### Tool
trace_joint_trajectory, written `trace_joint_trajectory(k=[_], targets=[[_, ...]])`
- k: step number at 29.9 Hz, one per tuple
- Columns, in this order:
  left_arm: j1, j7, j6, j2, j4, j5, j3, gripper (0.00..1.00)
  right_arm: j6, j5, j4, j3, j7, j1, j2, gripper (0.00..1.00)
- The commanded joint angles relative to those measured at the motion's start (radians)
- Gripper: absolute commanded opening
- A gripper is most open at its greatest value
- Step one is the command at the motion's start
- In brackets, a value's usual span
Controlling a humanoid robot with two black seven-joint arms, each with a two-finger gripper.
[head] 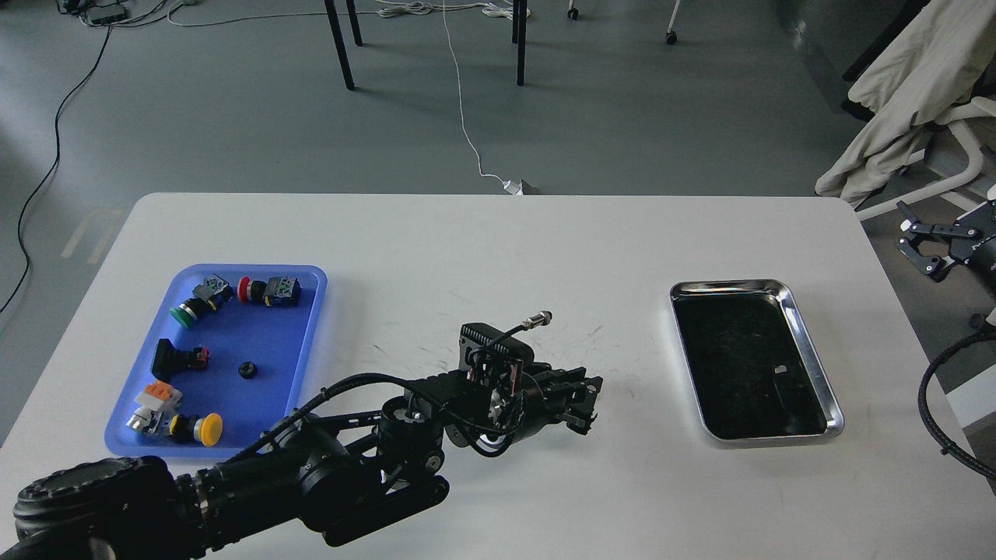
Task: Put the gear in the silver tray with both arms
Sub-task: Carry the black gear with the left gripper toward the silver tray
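black left claw gripper (580, 397) mid-frame, dark, grip cannot be told | black right claw gripper (926, 249) right edge, spread, empty | shiny silver steel tray (801, 327) right, empty | go slow, lower inside rim

Shiny silver tray (809, 354), table's right

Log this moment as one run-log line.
left tool: over table between trays, grip unclear | right tool: off table's right edge, open | silver tray: looks empty | blue tray: holds parts
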Motion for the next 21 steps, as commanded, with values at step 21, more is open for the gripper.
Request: trace_joint_trajectory(k=[21], targets=[[-0.006,-0.017,0.146,0.000,-0.011,-0.179,-0.014,0.70,-0.007,0.000,0.034,0.002,-0.002,0.007,-0.002,0.98]])
